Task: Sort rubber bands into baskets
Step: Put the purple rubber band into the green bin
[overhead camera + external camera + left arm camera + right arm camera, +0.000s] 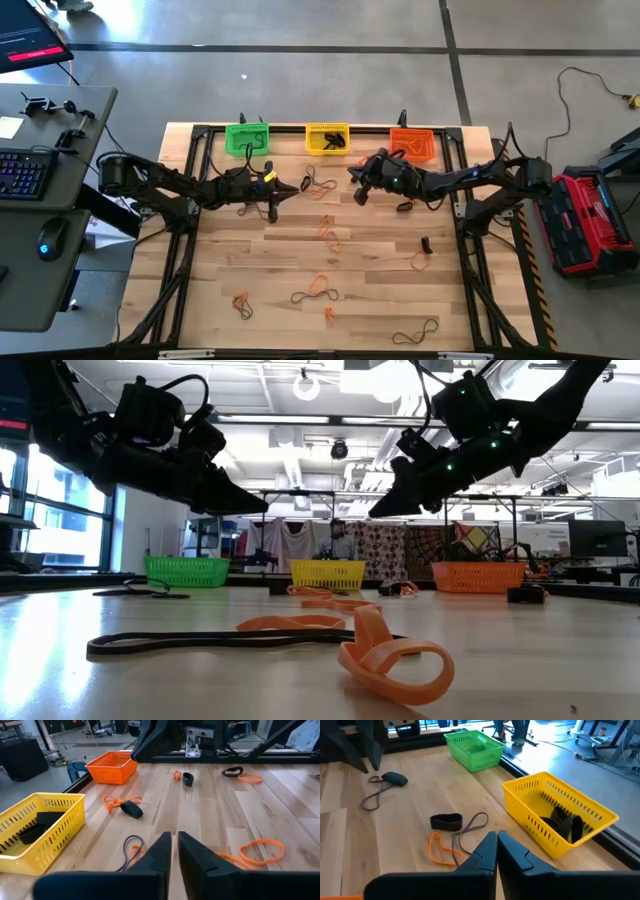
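High view shows you both arms raised over the surface (370,260): left end effector (299,186) nearly closed, right end effector (352,171) closed, both empty.

Light: bright, even, from ceiling lamps (305,385) in the low view.
Shadows: faint and soft on the table (370,270).
Glare: window (60,510) blown out.
Focus: nearest orange band (395,660) soft.
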`<state>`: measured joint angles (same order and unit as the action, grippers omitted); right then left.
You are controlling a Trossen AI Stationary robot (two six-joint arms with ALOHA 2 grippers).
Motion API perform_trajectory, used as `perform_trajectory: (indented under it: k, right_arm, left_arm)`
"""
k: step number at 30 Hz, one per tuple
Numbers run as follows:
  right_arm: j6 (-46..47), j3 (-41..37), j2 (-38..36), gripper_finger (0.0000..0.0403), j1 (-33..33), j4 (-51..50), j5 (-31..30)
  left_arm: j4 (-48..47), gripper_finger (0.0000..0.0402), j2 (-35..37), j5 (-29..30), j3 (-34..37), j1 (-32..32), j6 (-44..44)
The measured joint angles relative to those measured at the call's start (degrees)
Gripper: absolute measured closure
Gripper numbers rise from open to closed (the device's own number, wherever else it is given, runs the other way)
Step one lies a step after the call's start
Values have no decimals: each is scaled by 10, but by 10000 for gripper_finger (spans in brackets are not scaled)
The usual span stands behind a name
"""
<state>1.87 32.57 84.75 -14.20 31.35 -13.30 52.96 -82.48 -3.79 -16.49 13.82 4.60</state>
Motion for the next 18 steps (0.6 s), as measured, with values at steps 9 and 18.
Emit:
perform_trajectory:
  k: [9, 18]
  right_arm:
    - [-4, 7, 0, 402, 0, 2, 0]
    - [-4, 7, 0, 402, 0, 1, 0]
  left_arm:
    - [0, 401, 0, 22, 0, 0, 1]
    - [-17, 401, 0, 22, 0, 3, -6]
